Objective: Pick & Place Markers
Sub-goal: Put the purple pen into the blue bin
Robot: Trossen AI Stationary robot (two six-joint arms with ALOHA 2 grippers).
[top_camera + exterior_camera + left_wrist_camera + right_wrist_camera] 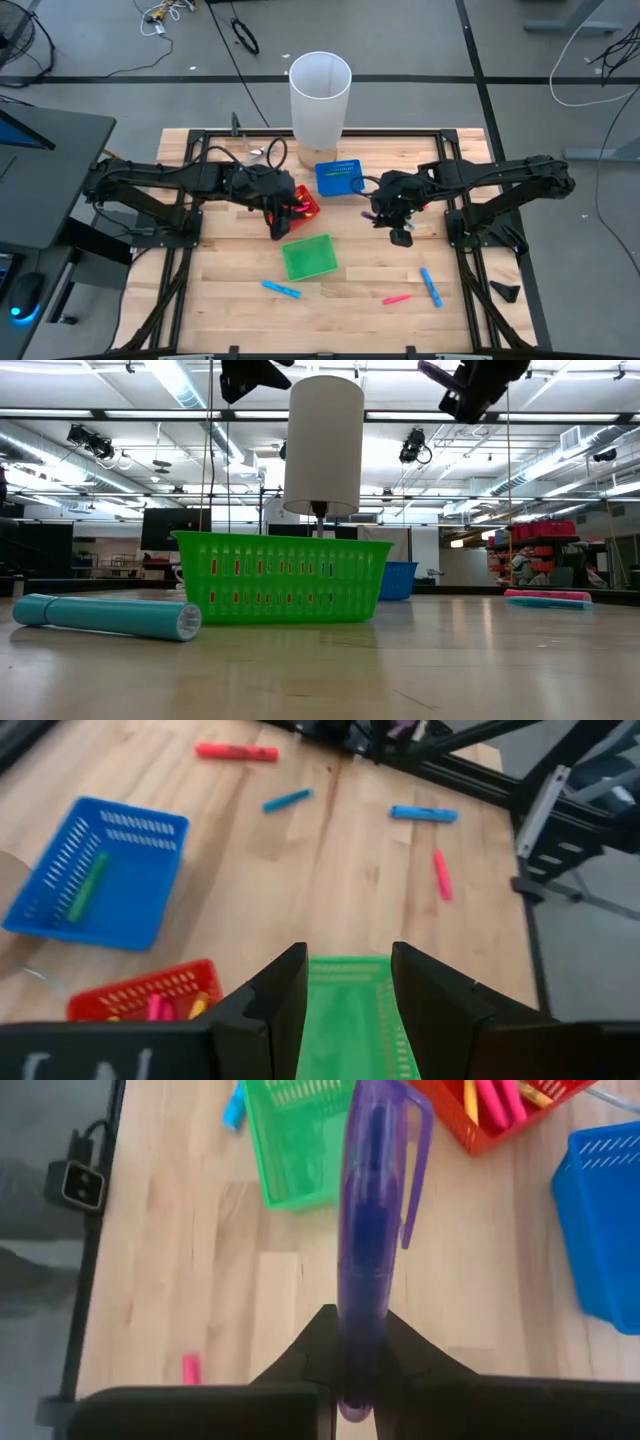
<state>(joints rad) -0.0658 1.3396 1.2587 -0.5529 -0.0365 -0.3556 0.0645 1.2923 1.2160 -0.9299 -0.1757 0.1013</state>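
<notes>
A purple marker (366,1230) is pinched in the right gripper (355,1380), held above the worktop (240,310) between the green basket (308,257) and the blue basket (338,177); its lower end is visible between the fingers. The left gripper (345,995) is seen with its fingers spread and nothing between them, above the red basket; part of the green basket is cut off in the left wrist view. Beside the green basket, the red basket (303,207) is partly covered by the left arm, and pink and yellow markers (497,1102) are made out inside it. A green marker (87,887) lies in the blue basket. In front of the green basket, 2 blue markers (431,287) and 1 pink marker (396,298) lie loose on the worktop. A white cylinder (320,95) stands behind the blue basket.
</notes>
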